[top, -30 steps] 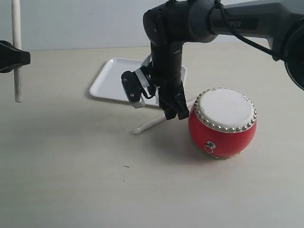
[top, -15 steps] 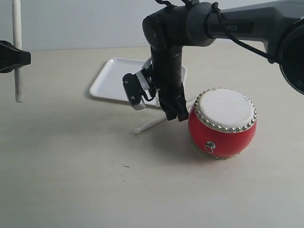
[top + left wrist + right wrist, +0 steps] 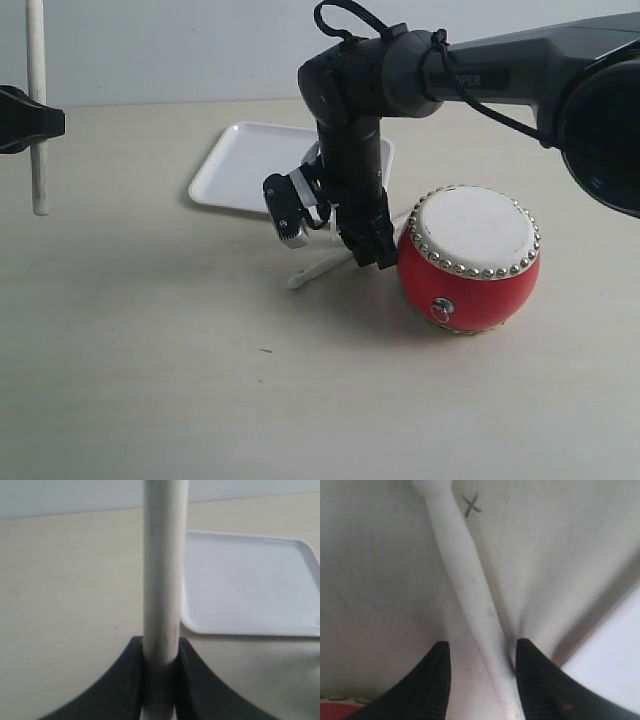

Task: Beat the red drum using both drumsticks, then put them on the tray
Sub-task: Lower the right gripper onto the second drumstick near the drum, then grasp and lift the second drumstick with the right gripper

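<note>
Right end effector [image 3: 377, 256] dropped lower, just beside red drum [image 3: 468, 262].

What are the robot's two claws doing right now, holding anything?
Left gripper: shut on an upright drumstick.
Right gripper: open, straddling the second drumstick, not clamped on it.

Your beige table [image 3: 150, 380] carries a white tray [image 3: 240, 165] at upper centre, a red drum [image 3: 468, 262] right of centre, and one stick [image 3: 318, 269] slanting between them, tip pointing lower left.
</note>
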Robot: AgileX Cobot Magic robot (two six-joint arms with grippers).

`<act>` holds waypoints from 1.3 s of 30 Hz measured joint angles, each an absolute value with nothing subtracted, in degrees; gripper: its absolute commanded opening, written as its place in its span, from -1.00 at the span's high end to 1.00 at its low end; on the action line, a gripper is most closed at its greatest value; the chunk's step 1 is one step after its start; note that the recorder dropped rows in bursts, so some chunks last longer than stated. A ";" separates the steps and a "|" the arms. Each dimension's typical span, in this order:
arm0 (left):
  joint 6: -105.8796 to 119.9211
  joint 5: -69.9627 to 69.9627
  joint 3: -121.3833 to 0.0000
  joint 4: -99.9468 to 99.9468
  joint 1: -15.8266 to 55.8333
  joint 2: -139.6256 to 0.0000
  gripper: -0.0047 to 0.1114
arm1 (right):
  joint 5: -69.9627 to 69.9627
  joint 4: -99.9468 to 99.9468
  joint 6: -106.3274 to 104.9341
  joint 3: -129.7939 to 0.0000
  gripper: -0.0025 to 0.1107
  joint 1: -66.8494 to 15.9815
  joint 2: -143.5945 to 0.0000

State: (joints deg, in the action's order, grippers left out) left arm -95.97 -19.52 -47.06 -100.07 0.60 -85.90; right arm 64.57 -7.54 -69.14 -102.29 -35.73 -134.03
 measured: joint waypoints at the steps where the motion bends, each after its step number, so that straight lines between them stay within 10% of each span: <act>1: -95.97 -19.52 -47.06 -100.07 0.60 -85.90 0.92 | 64.57 -7.66 -69.14 -102.29 0.25 -35.73 -134.05; 15: -95.97 -19.52 -47.06 -100.07 0.60 -85.90 0.92 | 63.36 -7.89 -68.75 -102.29 0.33 -35.73 -134.89; 22: -95.97 -19.52 -47.06 -100.07 0.60 -85.90 0.92 | 63.36 -7.89 -68.75 -102.29 0.96 -35.73 -134.89; 39: -95.97 -19.63 -47.06 -100.07 0.60 -85.90 0.92 | 58.54 -5.88 -59.00 -109.34 0.96 -38.70 -125.06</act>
State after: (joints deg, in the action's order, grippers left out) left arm -95.97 -19.63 -47.06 -100.07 0.60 -85.90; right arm 58.54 -5.88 -59.00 -109.34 -38.70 -125.06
